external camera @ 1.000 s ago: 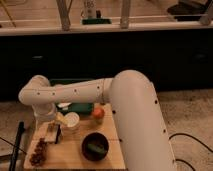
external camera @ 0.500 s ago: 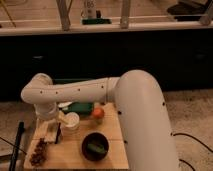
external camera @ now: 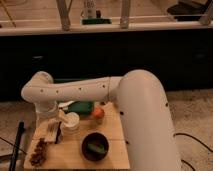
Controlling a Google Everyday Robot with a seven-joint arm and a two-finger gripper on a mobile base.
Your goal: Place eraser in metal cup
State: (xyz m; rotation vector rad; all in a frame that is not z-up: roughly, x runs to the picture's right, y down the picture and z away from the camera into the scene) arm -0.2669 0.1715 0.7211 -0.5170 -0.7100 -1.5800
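My gripper (external camera: 53, 131) hangs from the white arm (external camera: 75, 91) over the left part of the wooden table (external camera: 115, 132), just left of the white cup (external camera: 71, 121). A small dark sliver (external camera: 59, 135) shows at its tip; I cannot tell whether it is the eraser. The metal cup is hidden or out of view. A white paper-like piece (external camera: 64, 115) sticks up at the white cup's rim.
A dark brown bowl (external camera: 95, 146) with something green inside stands at the table's front middle. An orange fruit (external camera: 98, 113) and a green box (external camera: 80, 106) lie behind it. A brown clump (external camera: 37, 152) lies at the front left. A black pole (external camera: 18, 145) stands left of the table.
The arm's elbow has risen slightly and shifted right. The gripper has barely moved beside the white cup.
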